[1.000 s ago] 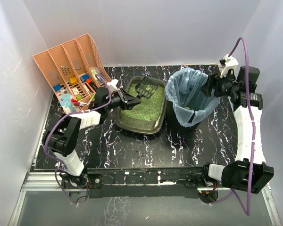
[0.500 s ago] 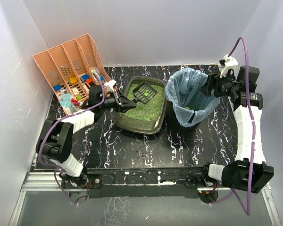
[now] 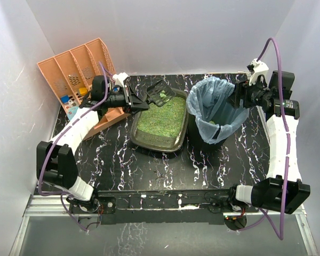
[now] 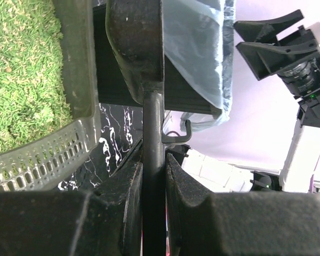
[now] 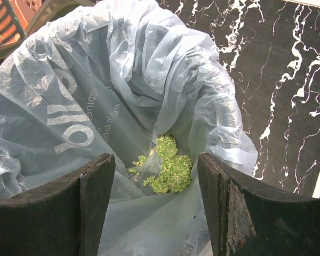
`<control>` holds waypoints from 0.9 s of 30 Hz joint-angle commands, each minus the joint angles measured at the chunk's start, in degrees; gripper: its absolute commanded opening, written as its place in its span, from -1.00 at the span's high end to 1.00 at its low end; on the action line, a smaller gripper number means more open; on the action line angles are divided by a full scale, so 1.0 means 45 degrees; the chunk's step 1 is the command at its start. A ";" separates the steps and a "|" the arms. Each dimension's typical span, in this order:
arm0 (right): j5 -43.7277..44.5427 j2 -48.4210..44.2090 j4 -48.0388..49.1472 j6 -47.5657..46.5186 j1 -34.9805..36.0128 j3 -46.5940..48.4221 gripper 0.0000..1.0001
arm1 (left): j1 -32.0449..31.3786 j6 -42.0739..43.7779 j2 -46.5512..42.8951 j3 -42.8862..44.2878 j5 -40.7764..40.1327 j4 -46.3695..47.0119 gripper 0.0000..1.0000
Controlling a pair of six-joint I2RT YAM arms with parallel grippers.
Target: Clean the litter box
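The litter box (image 3: 140, 140), a dark olive-grey tray of green litter, sits mid-table; its wall also shows in the left wrist view (image 4: 81, 58). My left gripper (image 3: 134, 101) is shut on the handle of a black slotted scoop (image 3: 158, 92), held above the box's far-left corner with a little green litter on it. In the left wrist view the handle (image 4: 153, 133) runs straight up between the jaws of the left gripper (image 4: 153, 160). My right gripper (image 3: 238, 99) is open and empty at the bin's right rim; in its wrist view it (image 5: 156, 160) hangs over the bag.
The black bin with a pale blue bag liner (image 3: 212, 106) stands right of the box and holds a small pile of green litter (image 5: 168, 168). A peach-orange slotted organiser (image 3: 77, 72) with small items stands at the far left, close behind my left arm.
My left gripper has lifted the scoop off the litter and drawn it back toward the far-left corner, the arm swinging up beside the organiser. The right arm has barely moved.
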 commanded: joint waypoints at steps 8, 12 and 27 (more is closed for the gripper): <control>-0.0176 -0.0012 0.0092 -0.0175 -0.0048 0.0684 -0.38 | -0.0167 0.0622 -0.0182 0.4558 -0.0428 -0.4391 1.00; -0.0175 -0.0049 0.0065 -0.0062 -0.0029 0.0707 -0.38 | -0.0526 0.0766 0.0286 0.6497 -0.0850 -0.5247 1.00; 0.0572 -0.0587 -0.0357 -0.0095 -0.0028 0.0690 -0.38 | -0.3338 0.1286 0.1993 0.9872 -0.2771 -0.6233 1.00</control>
